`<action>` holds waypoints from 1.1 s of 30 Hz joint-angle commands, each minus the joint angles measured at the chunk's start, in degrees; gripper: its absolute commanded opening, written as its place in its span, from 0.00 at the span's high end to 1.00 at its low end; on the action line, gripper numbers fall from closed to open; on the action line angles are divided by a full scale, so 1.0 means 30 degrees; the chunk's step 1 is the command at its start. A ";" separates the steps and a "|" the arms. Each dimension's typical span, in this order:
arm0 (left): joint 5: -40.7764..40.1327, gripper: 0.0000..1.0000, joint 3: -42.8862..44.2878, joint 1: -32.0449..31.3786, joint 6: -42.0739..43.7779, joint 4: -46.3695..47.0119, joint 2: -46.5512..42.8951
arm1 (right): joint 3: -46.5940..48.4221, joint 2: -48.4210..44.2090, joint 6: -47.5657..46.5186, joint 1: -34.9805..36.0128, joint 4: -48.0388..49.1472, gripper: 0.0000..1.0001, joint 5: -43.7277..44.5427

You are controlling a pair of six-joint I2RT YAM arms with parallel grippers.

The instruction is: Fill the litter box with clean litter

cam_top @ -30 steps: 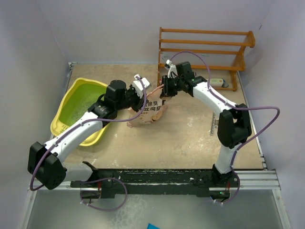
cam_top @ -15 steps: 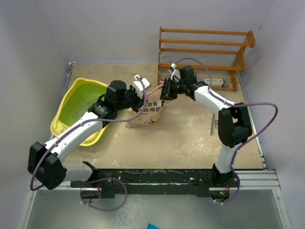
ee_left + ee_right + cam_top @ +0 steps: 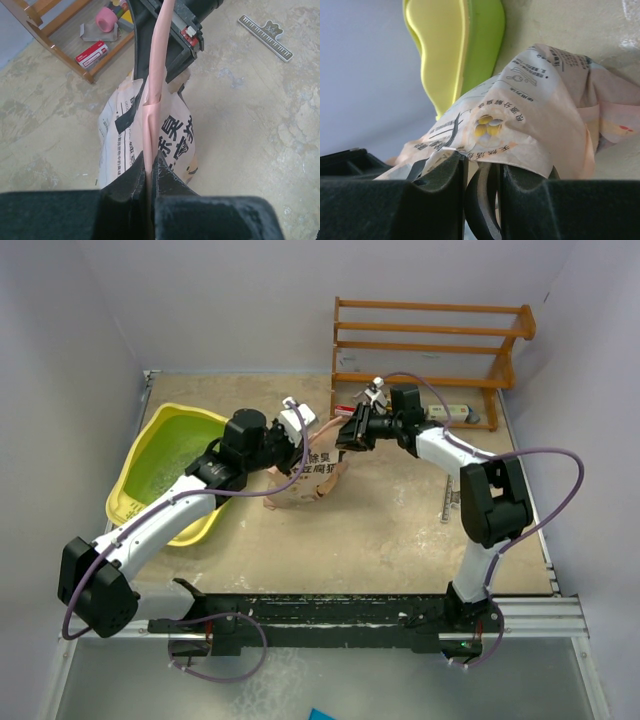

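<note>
The litter box is set on the left side of the worktop, partly covered by the left arm, and its greenish inside is seen from above, where no litter is spread over the floor yet. Just to the right of it, near the middle of the worktop, the peach-pink bag with black printed characters is stood upright and crumpled. The top edge of the bag is pinched in the left claw, whose fingers are pressed together on a thin pink strip of the bag's mouth. That strip is drawn in a straight, taut line up to the right claw, which is brought in from the opposite side. The right claw is kept narrow, and a dark-handled tool is gripped in it, with the bag's printed paper just beyond its fingertips, though the exact contact is hidden. The bag is thus held by the left claw, apart from the litter box and not over it. Behind the bag a wooden rack is stood against the back wall, with a pink roll and a small red and white box lying beneath it. A ruler is laid flat on the worktop to the right.
</note>
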 commanded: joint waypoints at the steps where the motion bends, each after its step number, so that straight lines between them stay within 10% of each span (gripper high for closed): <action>1: -0.0336 1.00 -0.0014 0.0010 -0.0192 -0.0214 -0.0717 | -0.0318 -0.1175 0.3959 -0.0185 0.4350 1.00 -0.3083; 6: -0.0297 0.96 -0.0108 0.0008 -0.0234 -0.0287 -0.1120 | -0.1787 -0.1165 0.7428 -0.0501 0.8896 1.00 -0.3510; 33: 0.0907 0.68 0.0468 0.0002 -0.1094 -0.0683 -0.2637 | -0.3868 -0.2927 0.6934 -0.3393 0.8504 1.00 -0.3749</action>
